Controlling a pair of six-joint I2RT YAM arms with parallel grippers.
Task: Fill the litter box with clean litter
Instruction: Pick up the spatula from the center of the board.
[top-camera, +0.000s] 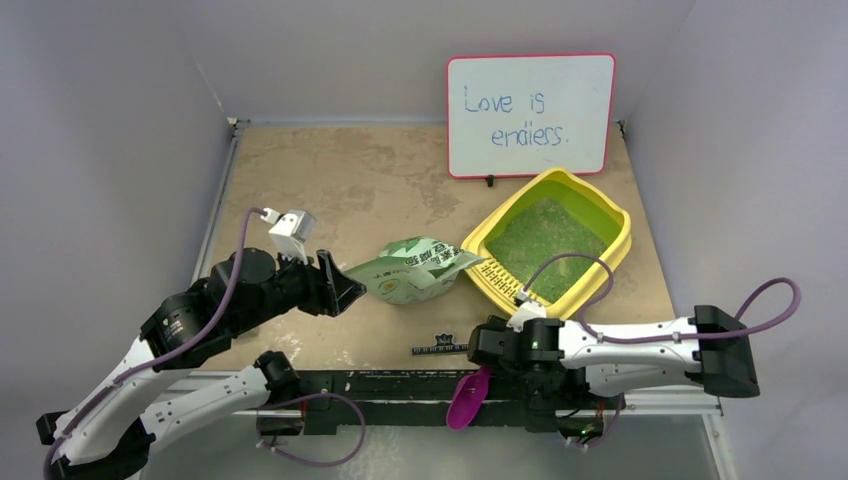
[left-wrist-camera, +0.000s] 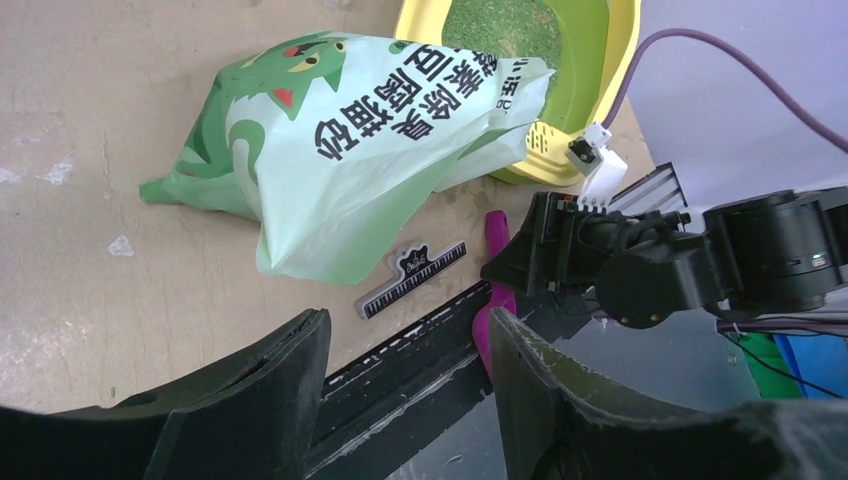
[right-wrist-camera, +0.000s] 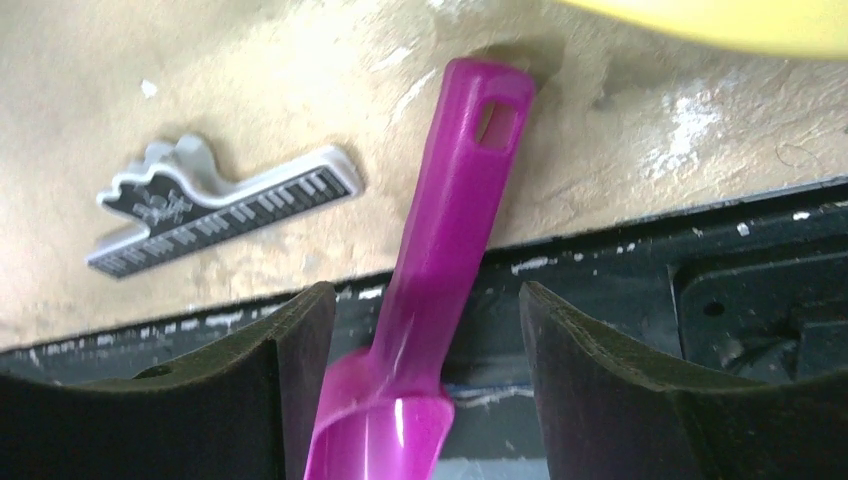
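Inside the litter box (top-camera: 620, 243) the litter (top-camera: 545, 235) covers the floor, apart from both end effectors. Touching the box's grille end lies a green bag (top-camera: 415, 268). The left end effector (top-camera: 350, 290) sits at the bag's other end, jaws apart and empty. Just nearer than the box, the right end effector (right-wrist-camera: 425, 300) straddles a magenta scoop (right-wrist-camera: 455, 200) without clamping it, jaws apart, at the edge of the surface (top-camera: 330, 180).

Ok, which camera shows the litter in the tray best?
Top external: nearly the whole bed of clean litter in the litter box shows. Left wrist catches a patch beyond the bag; right wrist only the box's edge.
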